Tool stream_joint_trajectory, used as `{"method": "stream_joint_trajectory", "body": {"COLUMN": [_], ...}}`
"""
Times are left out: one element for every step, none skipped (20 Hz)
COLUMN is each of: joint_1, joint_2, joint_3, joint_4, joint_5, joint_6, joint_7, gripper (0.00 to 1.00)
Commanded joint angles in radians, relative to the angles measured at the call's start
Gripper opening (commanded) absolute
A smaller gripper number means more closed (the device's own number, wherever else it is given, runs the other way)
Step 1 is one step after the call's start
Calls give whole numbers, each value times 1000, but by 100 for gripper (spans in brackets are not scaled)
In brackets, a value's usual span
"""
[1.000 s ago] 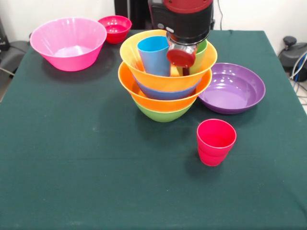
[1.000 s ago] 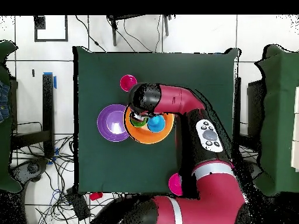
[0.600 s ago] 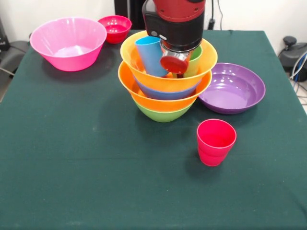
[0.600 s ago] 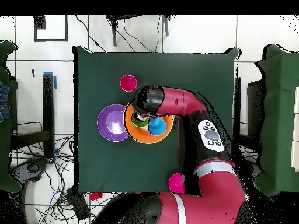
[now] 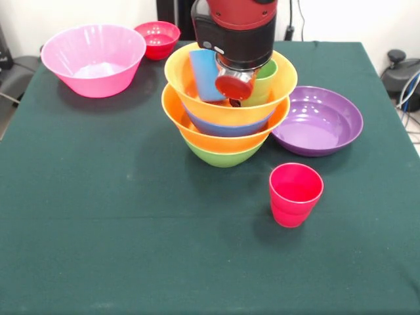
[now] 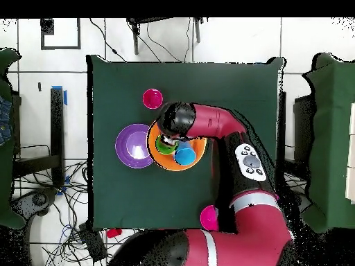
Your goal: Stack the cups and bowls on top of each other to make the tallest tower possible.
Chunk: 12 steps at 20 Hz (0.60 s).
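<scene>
The tower stands mid-table: a green bowl as base, then an orange bowl, a blue bowl and a top orange bowl. Inside the top bowl are a light blue cup and a green cup. My gripper reaches down into that bowl between the two cups; its tips are hidden. From above, the gripper sits over the orange bowl, beside the green cup and blue cup. A red cup stands upright alone on the cloth.
A wide purple bowl lies right beside the tower. A large pink bowl and a small red bowl sit at the far left corner. The arm covers all of the pink bowl from above.
The gripper head has shifted left and lower into the top orange bowl. The light blue cup has been nudged and is now partly covered by it.
</scene>
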Motion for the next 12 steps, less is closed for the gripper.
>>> {"method": "stream_joint_trajectory", "body": {"joint_1": [44, 47, 54, 56, 57, 58, 63, 65, 67, 67, 68, 69], "joint_2": [-18, -24, -25, -27, -36, -39, -45, -49, -55, -58, -65, -72], "joint_3": [-14, -18, -21, -23, -23, -24, -26, -28, -28, -27, -27, -27], "joint_4": [14, 13, 2, -1, 0, -2, -7, -10, -13, -13, -12, -11], "joint_5": [-49, -46, -45, -44, -41, -40, -39, -38, -37, -36, -35, -34], "joint_6": [95, 105, 120, 126, 136, 142, 159, 168, 179, 185, 194, 203], "joint_7": [162, 164, 163, 162, 158, 156, 156, 157, 153, 150, 149, 149], "gripper": [100, 100, 100, 100, 100, 100, 100, 100, 100, 100, 100, 100]}}
